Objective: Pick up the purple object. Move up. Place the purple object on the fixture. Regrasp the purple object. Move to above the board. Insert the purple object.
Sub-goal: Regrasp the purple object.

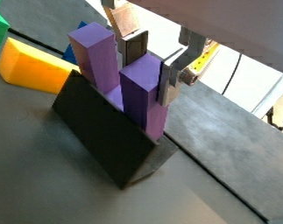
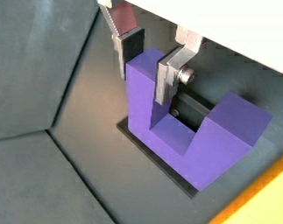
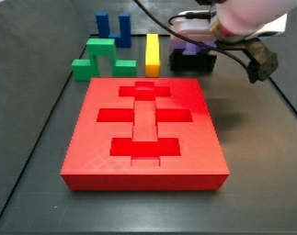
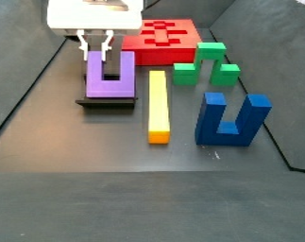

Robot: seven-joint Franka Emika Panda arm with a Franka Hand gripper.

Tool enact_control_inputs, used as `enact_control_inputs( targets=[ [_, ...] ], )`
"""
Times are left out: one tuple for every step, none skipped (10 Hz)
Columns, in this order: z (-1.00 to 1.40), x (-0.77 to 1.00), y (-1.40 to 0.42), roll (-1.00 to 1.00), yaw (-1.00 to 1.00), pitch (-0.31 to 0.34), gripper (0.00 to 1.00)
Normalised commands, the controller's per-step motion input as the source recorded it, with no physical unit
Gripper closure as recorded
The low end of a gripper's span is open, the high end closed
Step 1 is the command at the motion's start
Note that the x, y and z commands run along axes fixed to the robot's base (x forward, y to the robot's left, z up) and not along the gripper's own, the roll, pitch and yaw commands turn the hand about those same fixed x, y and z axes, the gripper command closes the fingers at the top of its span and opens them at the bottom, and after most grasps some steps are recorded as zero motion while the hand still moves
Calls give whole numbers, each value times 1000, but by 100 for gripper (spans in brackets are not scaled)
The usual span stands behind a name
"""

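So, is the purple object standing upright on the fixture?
Yes: the purple object stands prongs-up on the fixture, with the claw around one prong.

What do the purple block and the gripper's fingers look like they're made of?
The purple block, standing prongs-up on the fixture, looks like matte plastic: even colour, faint layered texture, possibly printed. The gripper straddles one prong; its fingers look like brushed metal, silvery with soft highlights.
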Motion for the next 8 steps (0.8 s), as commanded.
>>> enact_control_inputs(
  targets=[
    [0, 0, 0, 0, 0, 0, 100],
    [0, 0, 0, 0, 0, 0, 100],
    [0, 0, 0, 0, 0, 0, 100],
    [0, 0, 0, 0, 0, 0, 100],
    [0, 0, 0, 0, 0, 0, 100],
    [0, 0, 0, 0, 0, 0, 100],
    [0, 0, 0, 0, 0, 0, 100],
    [0, 0, 0, 0, 0, 0, 100]
  ],
)
